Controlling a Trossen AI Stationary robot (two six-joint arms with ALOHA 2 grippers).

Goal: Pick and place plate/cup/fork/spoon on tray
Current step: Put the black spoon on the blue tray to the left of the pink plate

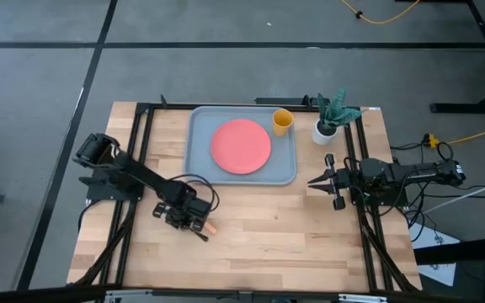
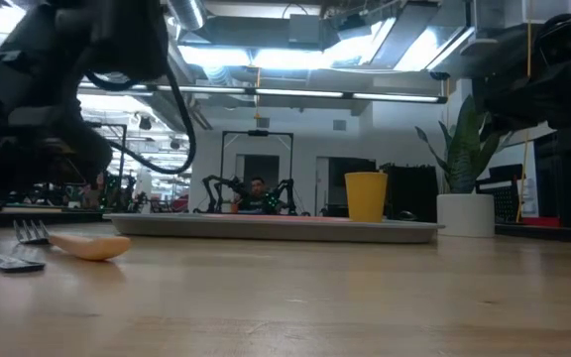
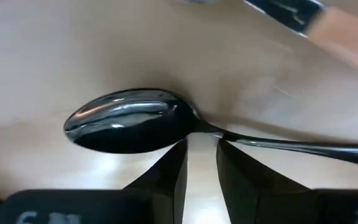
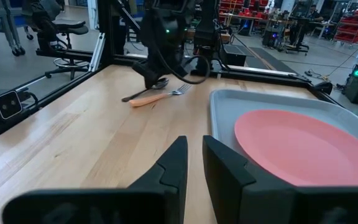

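The dark spoon (image 3: 129, 121) lies on the wooden table, left of the tray, with the orange-handled fork (image 3: 328, 25) beside it; both also show in the low view, the spoon (image 2: 8, 261) and the fork (image 2: 82, 245). My left gripper (image 1: 189, 215) points down over the spoon's neck, its fingers a narrow gap apart (image 3: 202, 155). The coral-pink plate (image 1: 241, 146) and the yellow cup (image 1: 282, 121) sit on the blue-grey tray (image 1: 200, 160). My right gripper (image 1: 320, 179) hovers level at the tray's right side, empty, its fingers a narrow gap apart (image 4: 195, 168). My left gripper comes from above, pointing down, and its fingertips (image 3: 180, 149) stand right at the spoon's neck (image 3: 207, 129), where the bowl meets the handle. The spoon lies flat on the table. I cannot tell whether the fingertips touch it.
A white pot with a green plant (image 1: 327, 126) stands just right of the tray's far right corner. A black frame (image 1: 141, 114) runs along the table's left, right and far edges. Bare wood (image 1: 276, 244) lies between the tray and the near edge.
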